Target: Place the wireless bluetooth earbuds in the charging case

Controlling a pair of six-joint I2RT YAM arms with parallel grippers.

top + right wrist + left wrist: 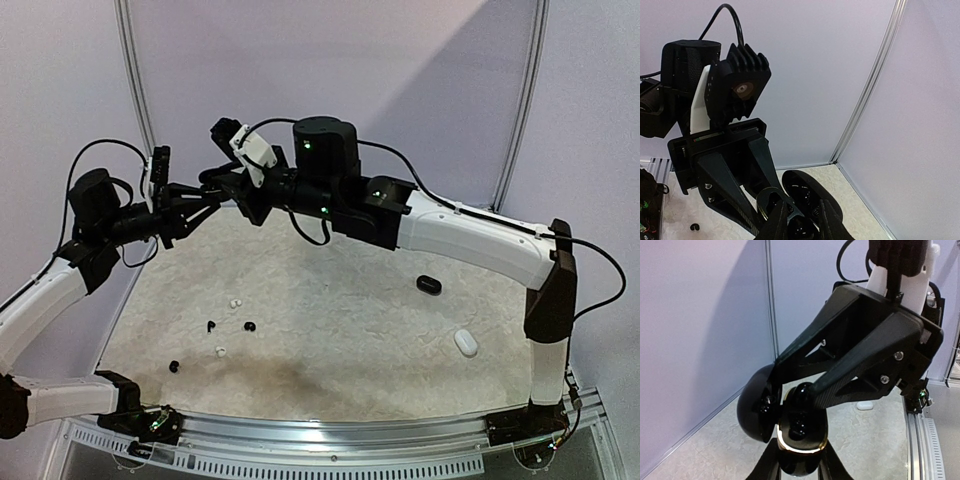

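- The left end effector (799, 465) is clamped on an open black charging case (801, 432) held in mid-air, its lid (757, 410) swung aside.
- The right end effector (802, 222) sits over the case's open base, jaws narrow. A glossy black earbud (801, 395) is at its tips, but I cannot tell whether it is pinched.
- On the bench (340, 330) below lie loose white earbuds (235, 301) and black earbuds (248, 326), towards the left.
- Further right lie a second black case (429, 284) and a white case (466, 343), apart.

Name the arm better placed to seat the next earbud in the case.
Right. The right claw pinches a glossy black plastic earbud over the open black pebble-shaped charging case, which the left claw grips.
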